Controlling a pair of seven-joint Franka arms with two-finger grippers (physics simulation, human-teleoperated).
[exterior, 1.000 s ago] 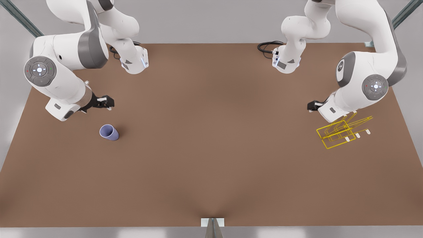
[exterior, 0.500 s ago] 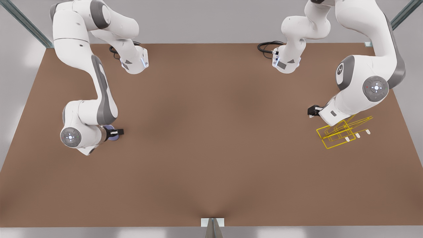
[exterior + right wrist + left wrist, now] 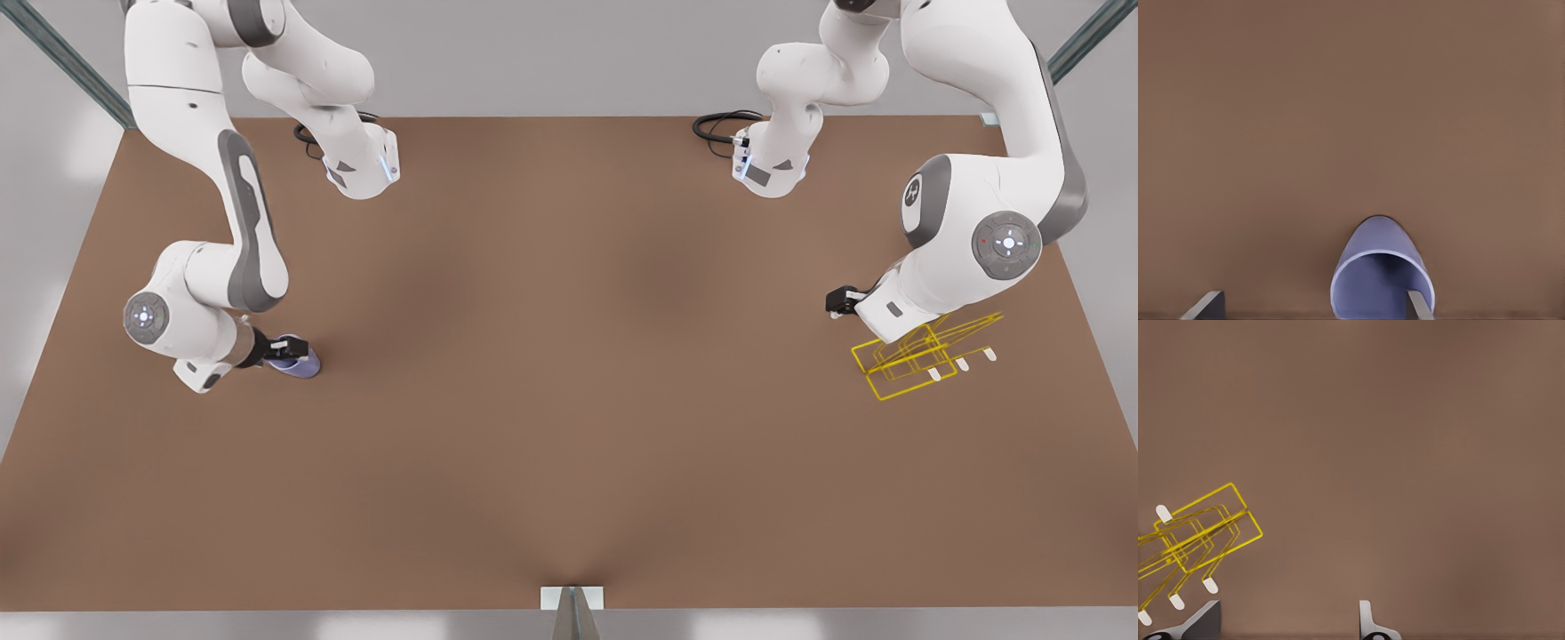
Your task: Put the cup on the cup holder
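From where I sit, the job has barely started: the cup (image 3: 300,360) is on the table (image 3: 569,427) at the front view's left, and the cup holder (image 3: 916,356) stands well apart at the front view's right with nothing on it, so grasping, carrying and hanging are all left to do. Nearest in my right wrist view is the right gripper (image 3: 1313,303), its fingers spread wide with the cup's open mouth (image 3: 1382,283) between them, one fingertip (image 3: 1418,305) right at the rim; I judge it is not clamped yet. The cup is a smooth, plastic-looking lavender-blue tumbler, tapered, with no handle, and I would expect it to slip if pinched too lightly. In the front view, that right gripper (image 3: 286,347) reaches in at the cup from the arm on the left side. Farther across, the left gripper (image 3: 842,300) waits just beside the holder; its wrist view shows the left gripper (image 3: 1288,623) with fingers wide and nothing between them, over bare brown matte tabletop. The holder is thin yellow wire, a rectangular base frame with angled prongs ending in small white tips (image 3: 1210,585).
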